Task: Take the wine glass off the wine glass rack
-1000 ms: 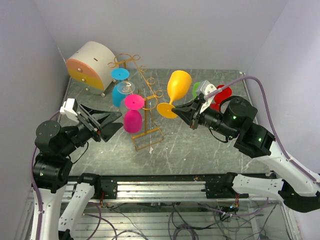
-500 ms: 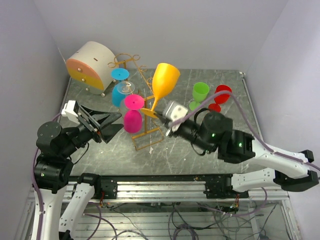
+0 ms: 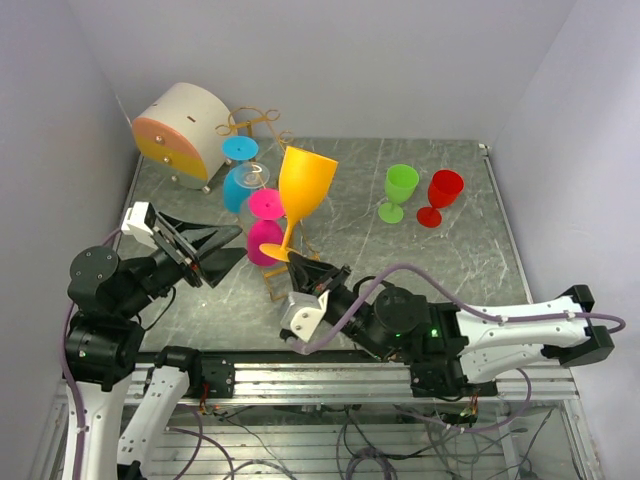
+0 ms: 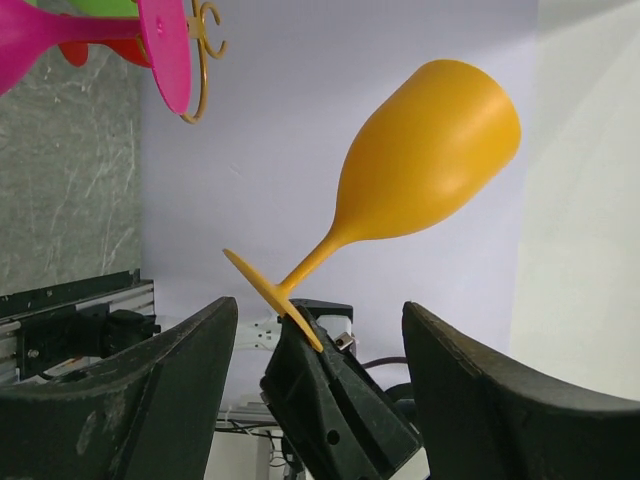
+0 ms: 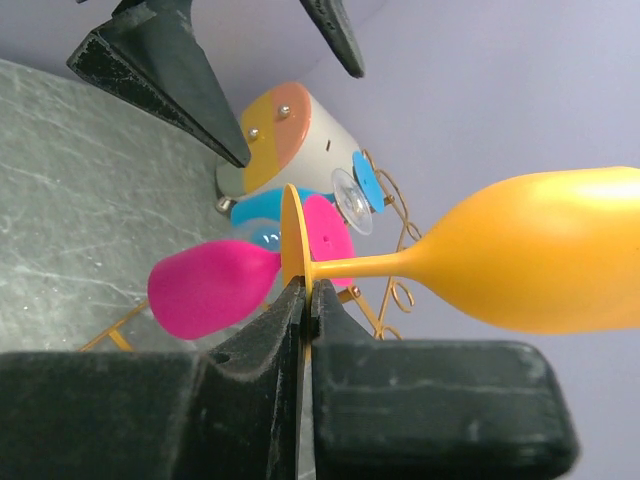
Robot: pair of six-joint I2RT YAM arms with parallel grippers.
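My right gripper (image 3: 300, 268) is shut on the round foot of an orange wine glass (image 3: 303, 184) and holds it up in the air, bowl uppermost, in front of the gold wire wine glass rack (image 3: 292, 268). The right wrist view shows its jaws (image 5: 310, 292) pinching the foot, with the orange wine glass (image 5: 530, 265) stretching to the right. A pink wine glass (image 3: 265, 238) and a blue wine glass (image 3: 240, 185) hang on the rack. My left gripper (image 3: 228, 245) is open and empty just left of the pink glass; its view shows the orange glass (image 4: 420, 170).
A round white-and-orange drum box (image 3: 180, 130) stands at the back left. A green glass (image 3: 399, 188) and a red glass (image 3: 441, 195) stand upright on the grey table (image 3: 400, 280) at the back right. The rack's base frame lies near the table's middle front.
My right arm has swung from the right side to the near middle, carrying the orange glass left and nearer, so the green and red glasses show. The left arm has barely moved.
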